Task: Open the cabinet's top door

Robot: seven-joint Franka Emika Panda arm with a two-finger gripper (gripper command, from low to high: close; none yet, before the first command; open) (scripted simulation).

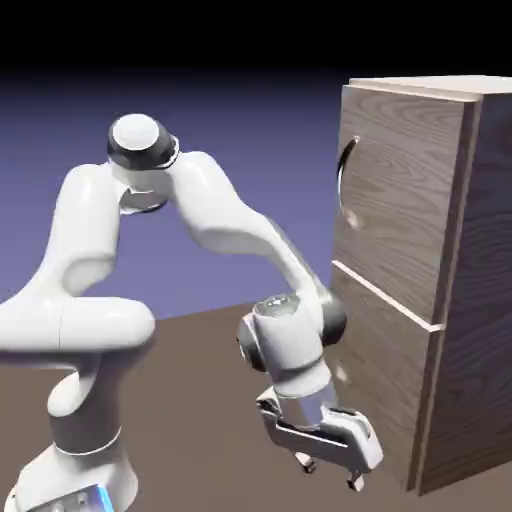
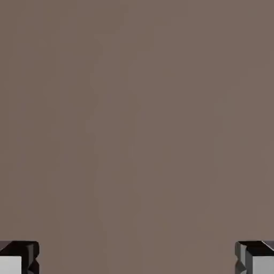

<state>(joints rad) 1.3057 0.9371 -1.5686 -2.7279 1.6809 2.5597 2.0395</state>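
Note:
The cabinet (image 1: 478,300) of light wood grain stands at the exterior view's right. Its top door (image 1: 400,210) is the larger upper panel, lying flush and shut, with a curved metal arc handle (image 1: 344,170) near its left edge. My gripper (image 1: 330,473) hangs low, pointing down at the table, in front of the shorter lower panel (image 1: 385,390) and well below the arc handle. It is open with nothing between its fingers. In the hand view the gripper (image 2: 137,262) shows only its two fingertips (image 2: 21,259) far apart in the bottom corners, over plain brown table surface.
The brown table (image 1: 200,335) runs from the robot's base to the cabinet's foot. The arm's elbow and forearm (image 1: 240,225) arch between the base and the cabinet front. A small handle (image 1: 343,376) sits on the lower panel beside the wrist.

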